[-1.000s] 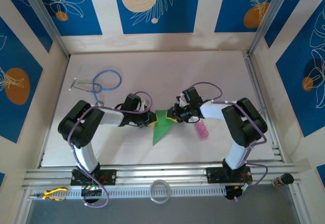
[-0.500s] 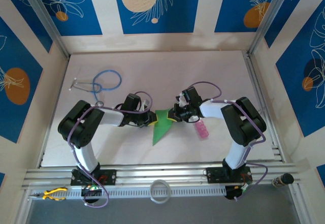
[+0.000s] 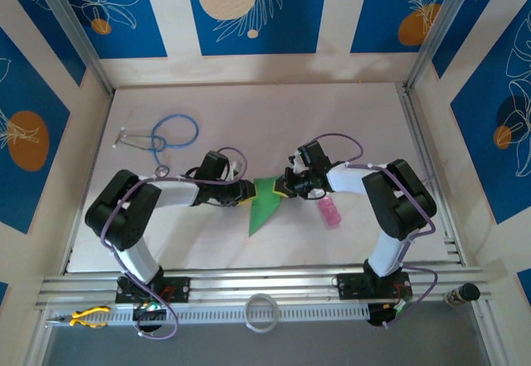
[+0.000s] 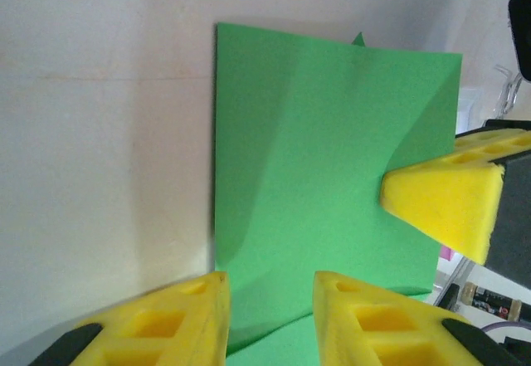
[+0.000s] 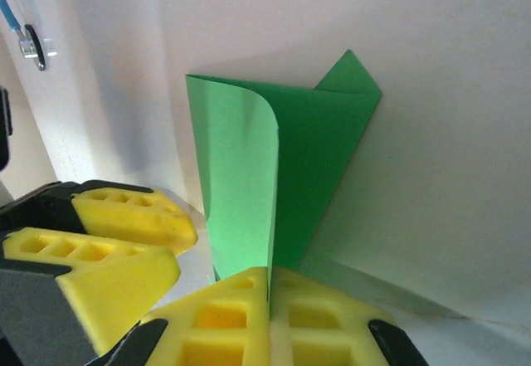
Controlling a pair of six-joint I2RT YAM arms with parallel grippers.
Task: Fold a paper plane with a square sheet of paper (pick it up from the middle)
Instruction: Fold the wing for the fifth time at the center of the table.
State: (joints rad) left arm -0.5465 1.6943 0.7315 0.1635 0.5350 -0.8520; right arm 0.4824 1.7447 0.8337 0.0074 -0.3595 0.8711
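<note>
Left arm's elbow has swung outward and the left claw (image 4: 270, 291) has eased apart, its yellow pads straddling the near edge of the bright-green folded sheet of paper (image 4: 332, 158) without pinching it. Opposite, the right claw (image 5: 270, 281) is clamped tight on the sheet's upturned flap, mid-desk (image 3: 332, 125) between the two arms.

pink bottle (image 3: 330, 212) sits just right of the right end effector (image 3: 282, 190); stethoscope (image 3: 163, 136) lies far-left; worktop (image 3: 332, 117) behind is open.

A pale rectangular worktop (image 3: 332, 117) sat between cream walls (image 3: 333, 9) bearing deep-blue panels (image 3: 199, 38) with white leaf outlines and orange discs; silver aluminium rails (image 3: 274, 287) lined its near edge.
</note>
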